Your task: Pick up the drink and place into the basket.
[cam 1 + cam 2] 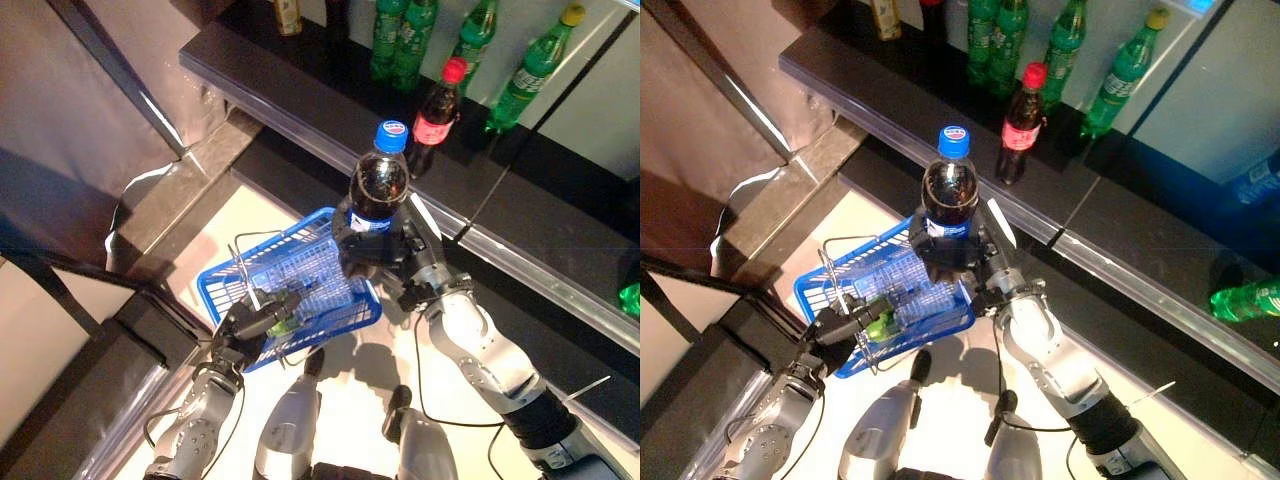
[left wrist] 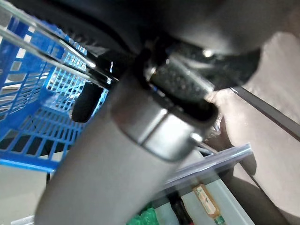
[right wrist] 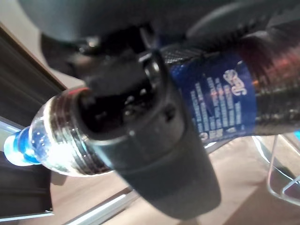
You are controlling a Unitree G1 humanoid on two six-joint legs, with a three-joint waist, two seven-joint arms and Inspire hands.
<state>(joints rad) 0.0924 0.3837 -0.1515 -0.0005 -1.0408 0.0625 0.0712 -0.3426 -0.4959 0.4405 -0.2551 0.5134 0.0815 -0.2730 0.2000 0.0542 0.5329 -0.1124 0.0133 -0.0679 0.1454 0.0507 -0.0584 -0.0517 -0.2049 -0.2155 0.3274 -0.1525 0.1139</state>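
Note:
My right hand (image 1: 385, 250) is shut on a dark cola bottle (image 1: 379, 183) with a blue cap and blue label. It holds the bottle upright over the far right corner of the blue basket (image 1: 315, 315). The bottle also shows in the right wrist view (image 3: 220, 98), with the thumb (image 3: 154, 140) curled across it. My left hand (image 1: 250, 322) is shut on the thin wire handles (image 1: 250, 262) and holds the blue basket up in front. A green drink (image 1: 883, 322) lies inside the basket. The basket's mesh shows in the left wrist view (image 2: 42, 108).
A dark shelf (image 1: 300, 85) runs across behind the basket. On it stand a red-capped cola bottle (image 1: 436, 118) and green bottles (image 1: 405, 40). Another green bottle (image 1: 1248, 300) lies at the right. A dark counter edge (image 1: 150, 215) lies at the left.

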